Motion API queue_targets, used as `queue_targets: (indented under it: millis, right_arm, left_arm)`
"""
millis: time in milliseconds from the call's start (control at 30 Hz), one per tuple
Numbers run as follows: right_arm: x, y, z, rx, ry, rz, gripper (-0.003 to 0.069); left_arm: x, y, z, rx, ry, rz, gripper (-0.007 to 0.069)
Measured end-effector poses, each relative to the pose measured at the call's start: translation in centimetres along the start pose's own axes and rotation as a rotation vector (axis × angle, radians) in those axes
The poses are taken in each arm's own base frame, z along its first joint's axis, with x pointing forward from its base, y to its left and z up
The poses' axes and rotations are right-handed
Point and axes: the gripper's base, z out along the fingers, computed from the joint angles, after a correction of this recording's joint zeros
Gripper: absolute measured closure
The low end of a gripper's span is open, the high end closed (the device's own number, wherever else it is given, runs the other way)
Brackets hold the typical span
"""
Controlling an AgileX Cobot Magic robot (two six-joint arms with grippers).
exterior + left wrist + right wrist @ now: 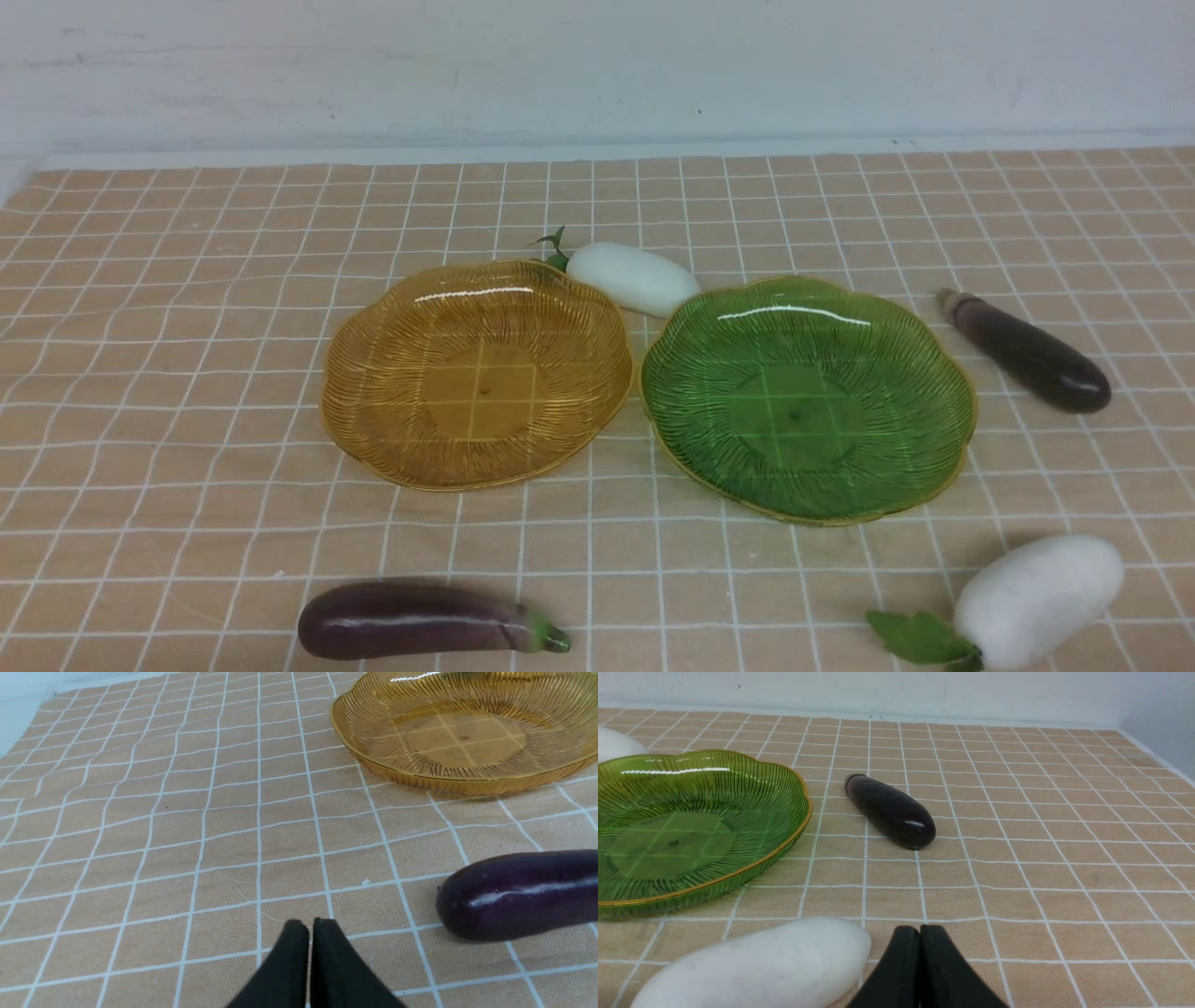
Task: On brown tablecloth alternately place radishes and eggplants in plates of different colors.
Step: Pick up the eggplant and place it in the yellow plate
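Brown tablecloth [168, 392] carries amber plate [373, 373] and green plate [920, 373] mid-frame, eggplants [420, 618] and radishes [1041, 597] around. Left gripper [310, 926] and right gripper [920, 931] hover low, jaws pressed together, empty.

Glossy ribbed translucent plates [579, 308] on matt wrinkled cloth [187, 308]

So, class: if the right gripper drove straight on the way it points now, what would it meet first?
Most likely the eggplant: its rounded end lies almost dead ahead of the right gripper, only bare brown tablecloth between. The radish sits beside it, off the line. Height is unclear.
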Motion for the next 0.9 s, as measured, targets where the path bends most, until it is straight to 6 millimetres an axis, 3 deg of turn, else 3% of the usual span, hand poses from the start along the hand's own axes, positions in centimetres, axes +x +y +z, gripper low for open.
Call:
queue_targets:
  millis: [433,667,900]
  right_arm:
    - [0.0,0.0,0.0,0.0,0.0,0.0,0.0674]
    - [0.0,0.0,0.0,0.0,0.0,0.0,0.0674]
    - [0.0,0.0,0.0,0.001,0.0,-0.002,0.0674]
  left_arm:
    - [-0.1,-0.1,0.0,0.008,-0.012,-0.043,0.0627]
    - [-1.8,-0.4,-0.2,0.096,-0.196,-0.485,0.0627]
    - [-3.2,0.2,-0.6,0.126,-0.365,-0.803,0.0627]
